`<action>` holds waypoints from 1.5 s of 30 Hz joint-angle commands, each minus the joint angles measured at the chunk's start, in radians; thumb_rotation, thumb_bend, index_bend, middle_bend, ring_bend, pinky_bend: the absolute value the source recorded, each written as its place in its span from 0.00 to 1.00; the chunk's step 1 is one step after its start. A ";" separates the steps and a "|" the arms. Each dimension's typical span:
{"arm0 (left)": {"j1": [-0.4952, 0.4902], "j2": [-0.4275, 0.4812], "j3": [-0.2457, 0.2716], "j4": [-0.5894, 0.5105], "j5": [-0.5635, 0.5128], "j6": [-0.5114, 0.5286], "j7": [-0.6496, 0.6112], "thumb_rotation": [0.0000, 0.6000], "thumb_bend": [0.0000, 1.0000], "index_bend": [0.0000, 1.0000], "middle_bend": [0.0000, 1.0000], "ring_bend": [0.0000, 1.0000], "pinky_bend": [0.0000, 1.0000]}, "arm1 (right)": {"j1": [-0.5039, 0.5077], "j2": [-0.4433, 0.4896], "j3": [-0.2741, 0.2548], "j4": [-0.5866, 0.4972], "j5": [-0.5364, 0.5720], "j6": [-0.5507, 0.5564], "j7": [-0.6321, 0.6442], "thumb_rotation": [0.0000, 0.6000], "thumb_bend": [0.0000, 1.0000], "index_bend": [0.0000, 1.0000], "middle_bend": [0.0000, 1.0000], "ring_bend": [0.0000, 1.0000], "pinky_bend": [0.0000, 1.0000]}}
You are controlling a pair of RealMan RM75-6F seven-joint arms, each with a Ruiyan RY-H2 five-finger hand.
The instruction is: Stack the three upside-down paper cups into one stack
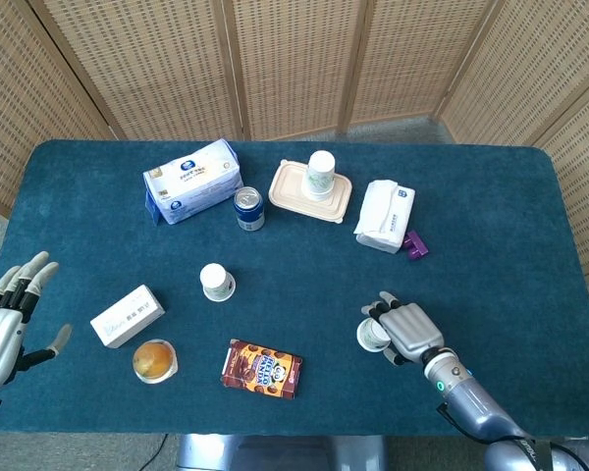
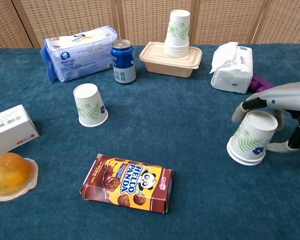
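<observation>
Right hand point(image 2: 282, 112): curled over the top of an inverted two-cup stack point(image 2: 251, 137), fingers point(image 2: 246, 106) draped at its far side and thumb low at the near side; a closed grip is not confirmed.
Left hand point(image 1: 2, 329): fingers apart, holding nothing, at the tabletop's point(image 1: 491, 206) left edge.
Single inverted paper cup point(image 2: 90, 104): upright on its rim, left of centre, well apart from the stack.
Hello Panda box point(image 2: 127, 183): lying flat, front centre.
White carton point(image 2: 9, 129) and jelly cup point(image 2: 9, 175): front left.
Blue can point(image 2: 123, 61), tissue pack point(image 2: 81, 46), lidded container point(image 2: 171, 58) bearing further stacked cups point(image 2: 178, 33), napkin pack point(image 2: 233, 67): rear row.
</observation>
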 commanded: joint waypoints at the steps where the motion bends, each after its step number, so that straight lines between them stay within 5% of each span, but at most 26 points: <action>1: 0.000 0.000 0.000 0.001 0.000 0.000 -0.001 1.00 0.41 0.02 0.00 0.00 0.01 | -0.003 -0.008 0.001 0.012 -0.006 0.005 0.006 1.00 0.38 0.30 0.32 0.14 0.48; 8: 0.002 -0.001 -0.002 0.003 0.003 0.002 -0.004 1.00 0.41 0.02 0.00 0.00 0.01 | -0.009 -0.015 0.007 0.020 -0.026 0.014 0.019 1.00 0.38 0.38 0.40 0.22 0.54; 23: -0.005 -0.008 -0.003 0.004 0.013 -0.007 -0.002 1.00 0.41 0.02 0.00 0.00 0.01 | 0.095 -0.023 0.085 -0.035 0.058 -0.051 -0.012 1.00 0.38 0.37 0.39 0.22 0.53; 45: 0.005 -0.011 -0.001 0.025 0.004 -0.001 -0.025 1.00 0.41 0.02 0.00 0.00 0.01 | 0.335 -0.161 0.145 0.181 0.343 -0.144 -0.057 1.00 0.38 0.34 0.38 0.20 0.54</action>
